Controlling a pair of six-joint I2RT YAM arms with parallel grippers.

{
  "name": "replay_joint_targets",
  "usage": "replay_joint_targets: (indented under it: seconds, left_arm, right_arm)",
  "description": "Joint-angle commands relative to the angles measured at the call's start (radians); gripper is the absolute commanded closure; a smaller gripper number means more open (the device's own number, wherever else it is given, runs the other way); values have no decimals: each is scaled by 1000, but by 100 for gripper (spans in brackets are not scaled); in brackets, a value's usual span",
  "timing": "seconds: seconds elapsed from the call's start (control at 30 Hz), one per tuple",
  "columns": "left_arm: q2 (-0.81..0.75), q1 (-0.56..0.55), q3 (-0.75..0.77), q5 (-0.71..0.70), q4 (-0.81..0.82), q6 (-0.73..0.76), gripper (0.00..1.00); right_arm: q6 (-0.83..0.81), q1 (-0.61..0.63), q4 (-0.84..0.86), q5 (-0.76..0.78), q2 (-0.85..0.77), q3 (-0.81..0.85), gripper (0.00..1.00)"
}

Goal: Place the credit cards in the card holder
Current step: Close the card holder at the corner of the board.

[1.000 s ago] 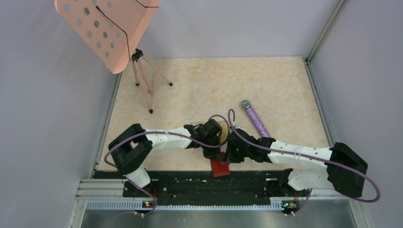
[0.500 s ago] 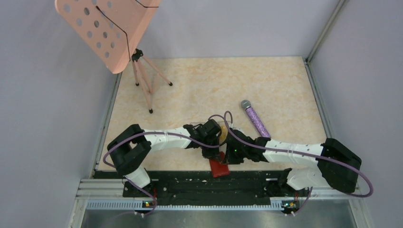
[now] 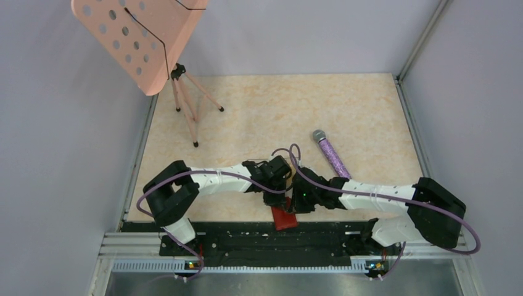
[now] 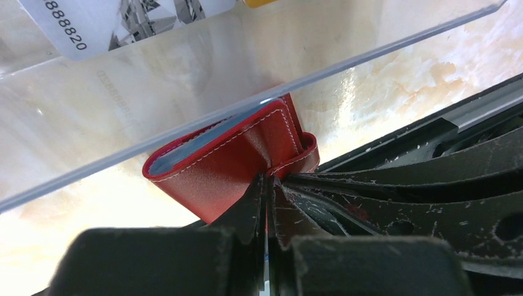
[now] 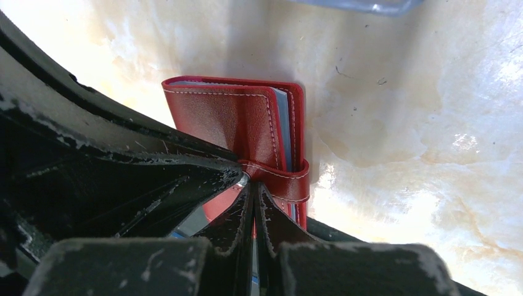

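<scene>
You can read just one thing: the digits "888820", printed in dark type on a pale white card at the top left of the left wrist view. The number's start is cut off.

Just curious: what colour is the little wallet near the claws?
The wallet is red with white stitching; right wrist view shows it best.

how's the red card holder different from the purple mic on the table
The card holder is red, flat and folded, with a strap around it; the microphone is a purple stick with a round grey head. The card holder is at the near edge of the table, between the arms; the microphone lies farther back, to the right. Both are on the same marbled table.
</scene>
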Motion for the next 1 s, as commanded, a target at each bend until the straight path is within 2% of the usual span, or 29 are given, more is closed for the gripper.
replay_joint_targets:
  seconds: [0.0, 0.3, 0.73, 0.8, 0.97]
  left_arm:
    - [67, -51, 17, -89, -66, 34, 100]
    - [95, -117, 27, -176, -123, -29, 100]
    - [90, -130, -23, -251, -145, -141, 100]
    - [92, -131, -20, -253, -144, -141, 100]
    - [81, -131, -20, -251, -116, -121, 100]
  right_arm:
    - [-18, -3, 39, 11, 50, 27, 100]
    - [37, 41, -50, 41, 116, 38, 100]
    - [134, 88, -42, 52, 176, -16, 100]
    - [124, 89, -24, 52, 149, -18, 100]
    - [131, 89, -4, 120, -60, -26, 100]
